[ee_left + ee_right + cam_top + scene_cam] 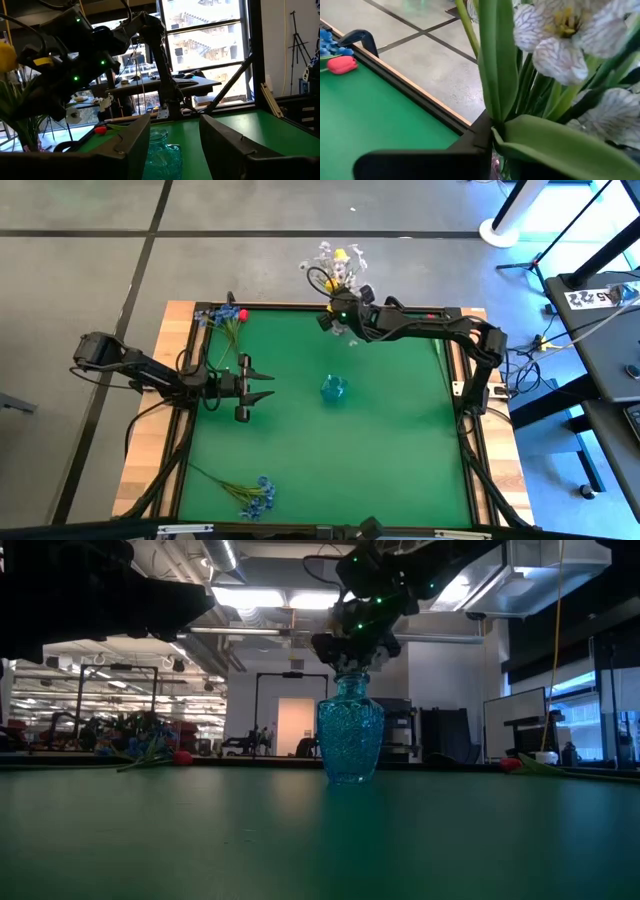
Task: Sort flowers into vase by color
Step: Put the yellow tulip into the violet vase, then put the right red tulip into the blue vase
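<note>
A blue glass vase [334,388] stands upright in the middle of the green table [400,470]. My right gripper [340,315] is at the far edge, shut on a bunch of white and yellow flowers [337,268] whose heads spread beyond the table. Up close the white veined blossoms [560,40] and green leaves fill the right wrist view. My left gripper [258,388] hovers left of the vase, open, its fingers pointing at the vase [161,155]. Red and blue flowers [225,320] lie at the far left corner. Blue flowers [250,495] lie at the near left. My right gripper holds the bunch by its green stems and leaves [492,105], below the blossoms, several stems together. The fingers [420,165] lie across the stems. The bunch stands in a clear pinkish vase, heads leaning out past the far edge; the leaves hide the pads.
The table has a raised dark frame [460,440] and wooden side strips. A red bud [182,756] and another red bud [510,764] lie near the far edge in the low view. Green surface lies bare right of and near the vase.
</note>
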You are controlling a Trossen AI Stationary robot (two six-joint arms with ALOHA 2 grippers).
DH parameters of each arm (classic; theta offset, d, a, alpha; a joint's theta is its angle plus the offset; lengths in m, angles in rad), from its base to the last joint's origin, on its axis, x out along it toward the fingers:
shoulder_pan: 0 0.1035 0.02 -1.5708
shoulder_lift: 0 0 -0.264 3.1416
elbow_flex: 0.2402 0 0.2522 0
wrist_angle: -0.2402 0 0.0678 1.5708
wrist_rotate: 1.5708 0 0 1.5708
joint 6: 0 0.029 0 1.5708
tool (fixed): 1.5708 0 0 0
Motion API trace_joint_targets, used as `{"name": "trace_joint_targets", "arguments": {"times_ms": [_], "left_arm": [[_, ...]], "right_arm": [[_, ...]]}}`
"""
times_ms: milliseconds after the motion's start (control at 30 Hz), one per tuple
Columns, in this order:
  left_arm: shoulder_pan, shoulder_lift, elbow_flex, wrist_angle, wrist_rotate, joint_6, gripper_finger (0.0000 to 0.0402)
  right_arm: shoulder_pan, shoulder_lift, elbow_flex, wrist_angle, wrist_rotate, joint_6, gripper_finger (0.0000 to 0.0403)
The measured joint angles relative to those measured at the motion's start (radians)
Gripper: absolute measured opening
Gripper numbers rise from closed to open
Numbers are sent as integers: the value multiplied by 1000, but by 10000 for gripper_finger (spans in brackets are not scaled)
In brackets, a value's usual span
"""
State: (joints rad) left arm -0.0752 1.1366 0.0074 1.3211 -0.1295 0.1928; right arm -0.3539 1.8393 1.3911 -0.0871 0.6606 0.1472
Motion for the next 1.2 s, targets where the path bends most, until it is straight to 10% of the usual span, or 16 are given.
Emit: {"name": "trace_joint_targets", "arguments": {"times_ms": [267, 667, 1200], "left_arm": [[0, 0, 0, -3, 0, 0, 166], [0, 0, 0, -5, 0, -6, 166], [0, 0, 0, -5, 0, -6, 166]], "right_arm": [[0, -3, 60, -135, -32, -1, 53], [14, -19, 265, -472, -135, 27, 191], [21, -21, 558, -983, -228, 82, 182]]}}
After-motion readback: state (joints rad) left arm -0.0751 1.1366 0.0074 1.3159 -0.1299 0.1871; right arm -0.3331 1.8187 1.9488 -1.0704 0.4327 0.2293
